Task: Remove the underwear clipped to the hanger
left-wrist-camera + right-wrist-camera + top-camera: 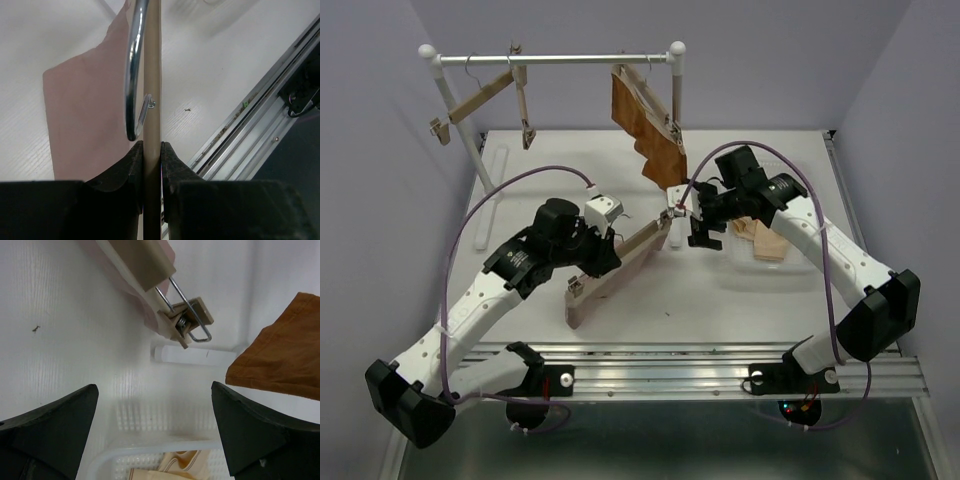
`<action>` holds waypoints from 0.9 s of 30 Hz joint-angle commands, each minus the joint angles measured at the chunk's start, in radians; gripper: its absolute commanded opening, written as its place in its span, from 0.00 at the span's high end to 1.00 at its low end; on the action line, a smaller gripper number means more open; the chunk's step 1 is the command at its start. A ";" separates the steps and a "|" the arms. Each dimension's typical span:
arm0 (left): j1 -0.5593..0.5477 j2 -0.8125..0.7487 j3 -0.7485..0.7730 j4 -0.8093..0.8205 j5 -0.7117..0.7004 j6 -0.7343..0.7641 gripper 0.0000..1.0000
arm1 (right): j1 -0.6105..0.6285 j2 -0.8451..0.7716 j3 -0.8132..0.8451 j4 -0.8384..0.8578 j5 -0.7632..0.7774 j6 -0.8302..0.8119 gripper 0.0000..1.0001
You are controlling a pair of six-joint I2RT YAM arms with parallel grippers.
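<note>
A wooden hanger lies slanted over the middle of the table, and dusty pink underwear hangs from it. My left gripper is shut on its bar; in the left wrist view the bar runs between the jaws beside the metal hook and the pink fabric. My right gripper stands open just short of the hanger's right clip, nothing between its fingers. Rust brown underwear hangs clipped on the rail. Cream underwear lies in a tray.
A white rack with a metal rail stands at the back. An empty wooden clip hanger hangs on its left side. The white tray sits at the right under my right arm. A metal frame edge borders the table's near side.
</note>
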 commanded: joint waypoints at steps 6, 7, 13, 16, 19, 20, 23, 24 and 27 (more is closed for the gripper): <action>-0.110 0.083 0.001 0.092 -0.024 0.034 1.00 | 0.003 0.013 0.148 -0.241 -0.049 -0.291 0.00; -0.118 0.094 0.003 0.098 -0.024 0.059 1.00 | 0.003 0.018 0.166 -0.251 -0.057 -0.300 0.00; -0.141 0.092 0.020 0.118 -0.038 0.081 1.00 | 0.003 0.076 0.226 -0.324 -0.073 -0.313 0.00; -0.142 0.092 0.027 0.111 -0.038 0.084 1.00 | 0.003 0.098 0.235 -0.348 -0.071 -0.327 0.00; -0.147 0.095 0.032 0.097 -0.061 0.081 1.00 | 0.003 0.110 0.241 -0.351 -0.079 -0.324 0.00; -0.147 0.095 0.032 0.094 -0.064 0.081 1.00 | 0.003 0.112 0.243 -0.354 -0.088 -0.324 0.00; -0.148 0.097 0.032 0.092 -0.067 0.082 1.00 | 0.003 0.107 0.238 -0.360 -0.111 -0.343 0.00; -0.148 0.097 0.032 0.092 -0.066 0.081 1.00 | 0.003 0.107 0.235 -0.360 -0.112 -0.351 0.00; -0.153 0.095 0.033 0.094 -0.058 0.081 1.00 | 0.003 0.108 0.227 -0.345 -0.119 -0.345 0.00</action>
